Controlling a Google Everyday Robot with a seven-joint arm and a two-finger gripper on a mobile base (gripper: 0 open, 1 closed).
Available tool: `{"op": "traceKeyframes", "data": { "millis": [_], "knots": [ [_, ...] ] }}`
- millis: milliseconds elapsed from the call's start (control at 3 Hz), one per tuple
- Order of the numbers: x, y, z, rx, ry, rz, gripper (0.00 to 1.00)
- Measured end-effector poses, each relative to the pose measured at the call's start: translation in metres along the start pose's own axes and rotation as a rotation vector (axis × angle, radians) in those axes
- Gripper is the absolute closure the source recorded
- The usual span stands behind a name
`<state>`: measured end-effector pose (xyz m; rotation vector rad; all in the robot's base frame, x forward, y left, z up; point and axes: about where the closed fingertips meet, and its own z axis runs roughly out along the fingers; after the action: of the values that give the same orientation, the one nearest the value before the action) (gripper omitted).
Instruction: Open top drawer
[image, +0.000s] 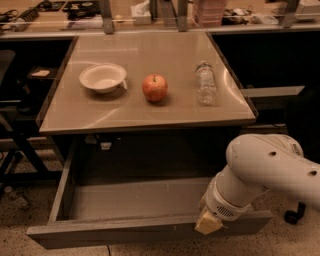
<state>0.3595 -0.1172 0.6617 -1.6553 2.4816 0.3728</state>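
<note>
Looks all but done, with the top drawer (135, 202) gaping wide just left of and behind the gripper (209, 223), parked on its front lip, grip state impossible to tell; leaves perhaps only withdrawal.

A high camera looks down across the table (150, 107), pincer (207, 223) lower right.

1 ea: bowl (102, 77), apple (154, 88), bottle (205, 83), top drawer (115, 234), gripper (208, 223) at its front

top drawer (132, 206) open, tool (209, 223) — at its front
</note>
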Motion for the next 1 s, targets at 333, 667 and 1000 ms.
{"op": "traceKeyframes", "data": {
  "millis": [333, 667, 1000],
  "knots": [
    [0.0052, 0.0101, -0.0012, -0.005, 0.002, 0.013, 1.00],
    [0.0098, 0.0182, -0.0030, -0.008, 0.003, 0.026, 1.00],
    [0.0098, 0.0182, -0.0030, -0.008, 0.003, 0.026, 0.81]
  ]
}}
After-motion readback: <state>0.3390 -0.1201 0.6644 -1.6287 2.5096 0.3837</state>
